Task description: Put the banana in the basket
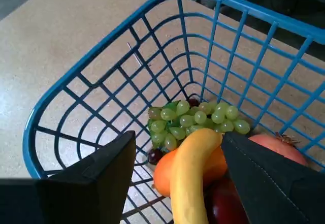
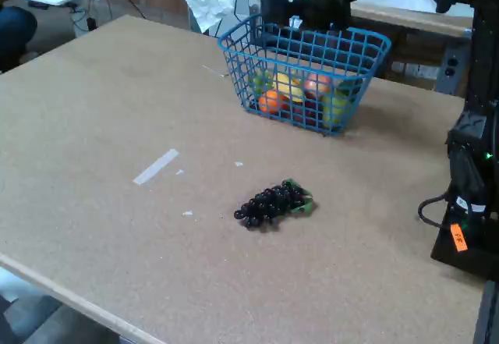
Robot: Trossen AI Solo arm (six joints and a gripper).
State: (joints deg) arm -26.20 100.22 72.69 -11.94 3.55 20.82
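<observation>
Blue wire mesh with flared sides forms the basket, which stands on the far part of the tan table in the fixed view. The wrist view looks down into it: a bunch of green grapes lies against the far wall, with a dark red grape or two at its edges; nearer the camera sits an orange, partly covered, a dark red fruit at the bottom edge of the picture, and a reddish pomegranate with its small crown showing at the right. The banana lies inside the basket on top of the orange, between the gripper fingers; its long axis runs from the bottom edge of the wrist view up and slightly right, the rounded yellow end pointing toward the green grapes and just touching them. Its other end is cut off by the picture's edge. The two black fingers stand spread to either side of the banana, with mesh visible between the left finger and the fruit, so the gripper is parted and not clamping it. In the fixed view the arm hangs over the basket, and a bunch of dark purple grapes lies alone on the table, well apart from the basket, nearer the camera.
</observation>
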